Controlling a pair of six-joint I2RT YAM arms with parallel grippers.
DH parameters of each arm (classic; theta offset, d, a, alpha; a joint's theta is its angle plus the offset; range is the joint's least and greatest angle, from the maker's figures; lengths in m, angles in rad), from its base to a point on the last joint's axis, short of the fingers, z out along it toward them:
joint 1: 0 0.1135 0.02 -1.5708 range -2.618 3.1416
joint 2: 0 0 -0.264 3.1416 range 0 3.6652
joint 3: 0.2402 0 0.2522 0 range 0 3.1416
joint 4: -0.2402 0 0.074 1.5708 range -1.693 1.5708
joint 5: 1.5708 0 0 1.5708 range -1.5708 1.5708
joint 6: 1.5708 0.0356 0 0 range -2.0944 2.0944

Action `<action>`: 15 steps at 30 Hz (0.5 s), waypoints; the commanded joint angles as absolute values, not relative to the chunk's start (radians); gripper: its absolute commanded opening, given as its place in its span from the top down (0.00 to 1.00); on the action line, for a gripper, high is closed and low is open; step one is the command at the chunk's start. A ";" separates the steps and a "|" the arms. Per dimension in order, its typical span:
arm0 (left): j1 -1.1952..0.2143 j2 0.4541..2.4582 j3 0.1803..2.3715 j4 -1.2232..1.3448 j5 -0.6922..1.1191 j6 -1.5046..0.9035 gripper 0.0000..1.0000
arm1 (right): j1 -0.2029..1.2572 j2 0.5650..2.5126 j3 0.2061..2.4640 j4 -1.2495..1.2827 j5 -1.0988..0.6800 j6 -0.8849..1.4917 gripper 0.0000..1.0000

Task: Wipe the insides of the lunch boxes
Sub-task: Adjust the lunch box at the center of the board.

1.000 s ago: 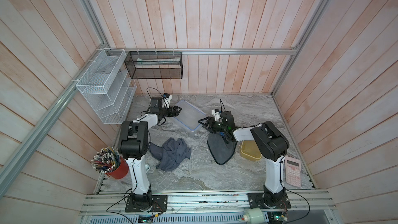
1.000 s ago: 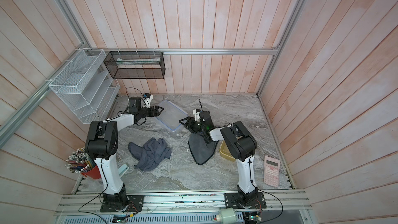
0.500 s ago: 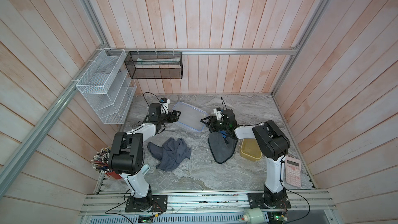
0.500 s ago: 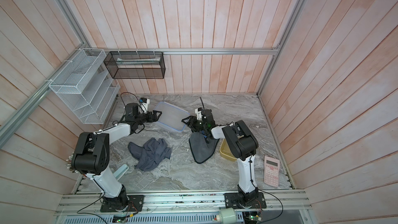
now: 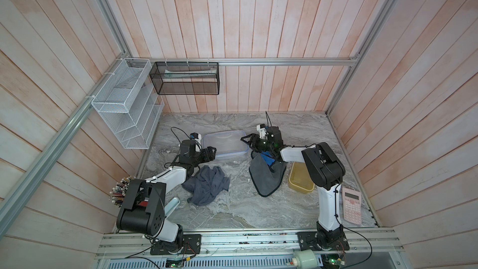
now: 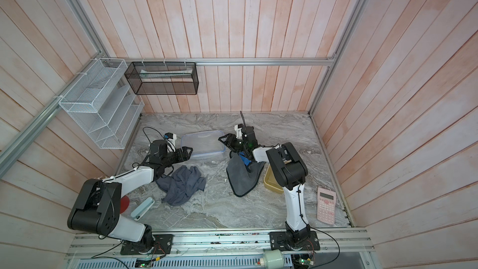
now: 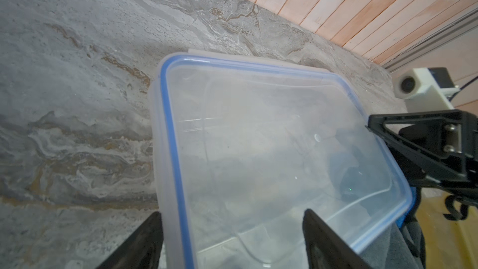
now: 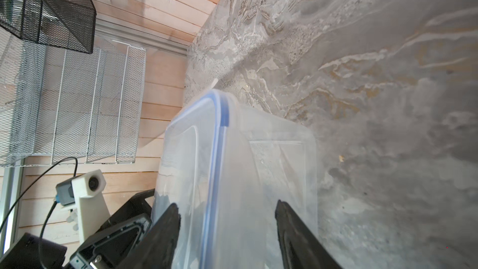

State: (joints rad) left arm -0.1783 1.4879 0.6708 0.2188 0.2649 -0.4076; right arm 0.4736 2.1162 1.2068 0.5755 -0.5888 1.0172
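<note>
A: Opening the clear lunch box [image 5: 230, 157] looks like the step in hand. Its blue-rimmed lid [image 7: 258, 125] is on it, at the back of the marble table [image 5: 232, 213], between the arms.

B: Grippers?

A: The left gripper [image 7: 232, 216] is spread astride one rim. The right gripper [image 8: 227, 205] is spread across the opposite end. Neither pinches anything.

B: Next?

A: Probably clamp the lid's edge, lift it off, then fetch the crumpled grey cloth [image 5: 207, 187]. The amber lunch box [image 5: 301, 182] sits open near the right arm.

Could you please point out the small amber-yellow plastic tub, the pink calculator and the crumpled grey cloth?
small amber-yellow plastic tub [image 5: 300, 185]: in a top view, its bare floor.
pink calculator [image 5: 352, 208]: in a top view, its keypad.
crumpled grey cloth [image 5: 208, 185]: in a top view, its middle folds.
</note>
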 commanded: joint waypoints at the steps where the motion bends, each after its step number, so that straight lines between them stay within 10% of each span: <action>1: -0.206 1.452 0.643 0.283 0.272 -0.472 0.15 | 0.505 2.136 1.245 0.612 -0.666 1.015 0.39; 15: -0.201 1.346 0.574 0.291 0.087 -0.643 0.03 | 0.451 2.152 1.201 0.710 -0.685 1.109 0.34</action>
State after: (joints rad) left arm -0.1967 1.3880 0.6033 0.2405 0.1276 -0.5770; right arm 0.4599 2.1490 1.2217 0.6674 -0.6594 1.0916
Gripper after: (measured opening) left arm 0.966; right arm 0.658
